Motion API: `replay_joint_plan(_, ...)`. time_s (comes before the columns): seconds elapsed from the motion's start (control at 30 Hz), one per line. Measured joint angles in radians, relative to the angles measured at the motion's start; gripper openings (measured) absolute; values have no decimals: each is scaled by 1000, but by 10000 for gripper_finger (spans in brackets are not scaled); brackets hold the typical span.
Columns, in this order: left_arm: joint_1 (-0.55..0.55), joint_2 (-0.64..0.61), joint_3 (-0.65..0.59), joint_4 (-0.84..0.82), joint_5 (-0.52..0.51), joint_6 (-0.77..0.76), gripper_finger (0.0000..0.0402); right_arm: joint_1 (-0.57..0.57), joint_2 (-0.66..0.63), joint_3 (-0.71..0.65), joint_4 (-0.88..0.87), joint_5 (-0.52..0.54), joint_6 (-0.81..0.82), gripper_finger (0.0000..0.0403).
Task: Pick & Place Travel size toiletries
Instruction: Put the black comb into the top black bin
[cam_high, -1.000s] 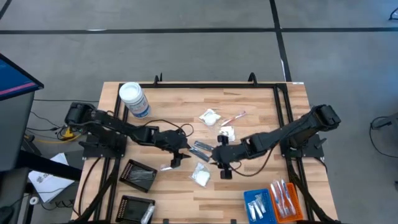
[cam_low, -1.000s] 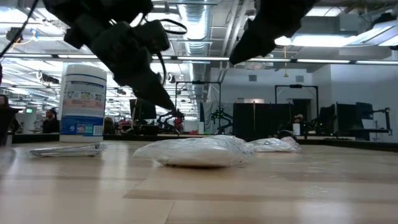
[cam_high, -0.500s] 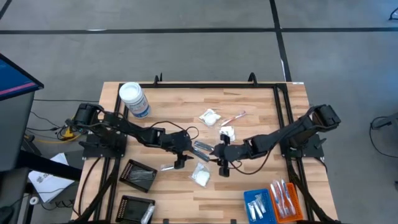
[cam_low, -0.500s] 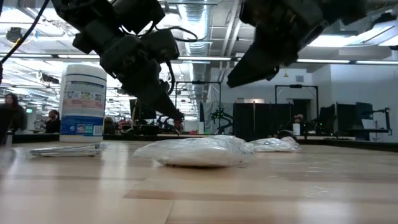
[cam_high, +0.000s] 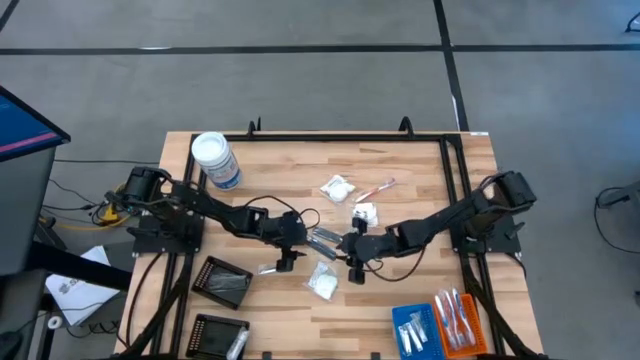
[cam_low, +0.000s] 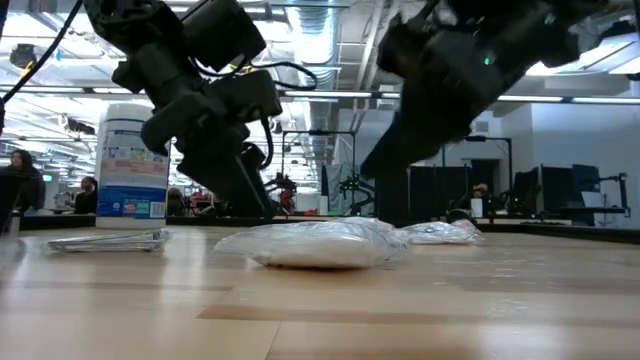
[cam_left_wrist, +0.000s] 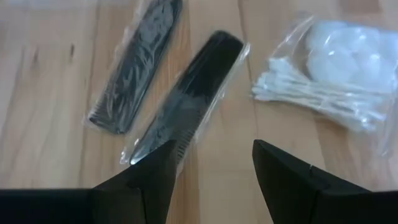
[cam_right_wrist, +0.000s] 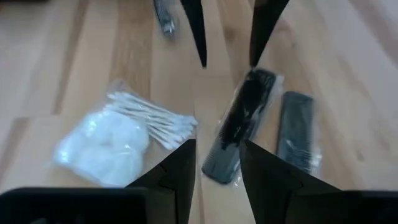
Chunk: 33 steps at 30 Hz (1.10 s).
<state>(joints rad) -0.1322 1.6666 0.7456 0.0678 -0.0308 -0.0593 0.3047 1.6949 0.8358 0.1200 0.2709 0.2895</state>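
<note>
Two black combs in clear wrap (cam_high: 325, 238) lie side by side mid-table; in the left wrist view they are one comb (cam_left_wrist: 140, 62) and the other (cam_left_wrist: 189, 93). My left gripper (cam_left_wrist: 211, 168) hovers open just left of them, and my right gripper (cam_right_wrist: 217, 165) stands open just right of them, with the nearer comb's end (cam_right_wrist: 224, 155) ahead of its fingertips. A white sachet of cotton swabs (cam_high: 323, 282) lies on the table nearer the front edge, beside both grippers. Two more sachets (cam_high: 338, 188) (cam_high: 365, 213) and a pink toothbrush (cam_high: 378, 188) lie farther back.
A big white-lidded jar (cam_high: 215, 160) stands at the far left. Two black trays (cam_high: 225, 282) (cam_high: 222, 335) sit at the front left. A blue tray (cam_high: 412, 328) and an orange tray (cam_high: 458, 320) sit at the front right. The two arms' fingertips face each other closely.
Both grippers have come down toward the combs, the right one farther than the left. The left gripper has not moved sideways. The gap between each gripper's fingers looks the same.
</note>
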Motion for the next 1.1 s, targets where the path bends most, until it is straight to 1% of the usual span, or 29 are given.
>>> replay_joint_plan(0.17,0,-1,0,2,-32,2,204,4,103,50,-21,0,-27,118)
replay_joint_plan(0.33,0,-6,1,8,-33,13,204,10,111,94,-35,2,-64,118)
replay_joint_plan(0.53,-3,-3,1,11,-51,79,204,9,104,96,-85,19,-56,118)
replay_joint_plan(0.73,-12,20,1,29,-55,107,204,17,113,95,-86,49,-45,118)
replay_joint_plan(0.87,-12,61,2,62,-67,137,204,17,113,95,-85,86,-50,118)
replay_joint_plan(1.1,-6,159,70,77,-75,164,204,11,121,93,-113,71,-5,118)
